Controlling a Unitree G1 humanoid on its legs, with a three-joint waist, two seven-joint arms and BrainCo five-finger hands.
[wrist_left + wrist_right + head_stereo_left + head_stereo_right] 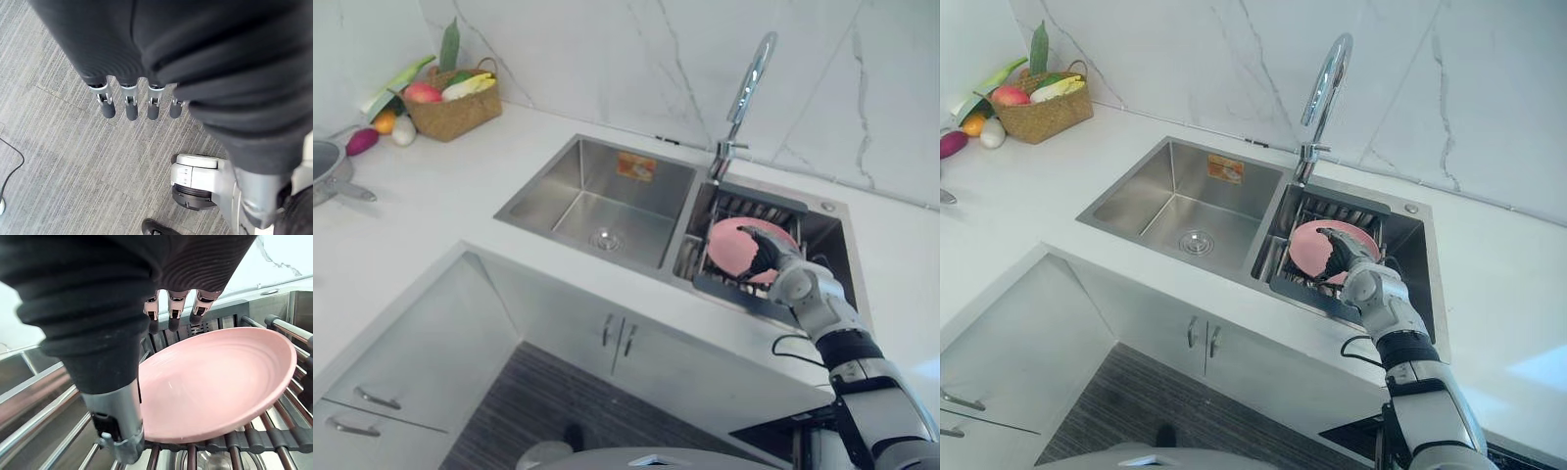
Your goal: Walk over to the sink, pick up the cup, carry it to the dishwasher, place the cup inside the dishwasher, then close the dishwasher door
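Pink plate (215, 382) lies tilted in the sink rack (276, 438) between the loosely spread fingers and thumb of the right hand (765, 254).

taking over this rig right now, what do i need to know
Left hand: open, idle, hanging over the floor.
Right hand: at the pink plate; whether it has a grip is unclear.
Things: the piece at the sink is a pink plate, not a cup. It leans tilted on the wire rack in the right basin.
Done: the robot stands at the sink with its right hand at the plate.
Left: secure the grip, lift the plate, carry it to the dishwasher, place it inside, close the door.
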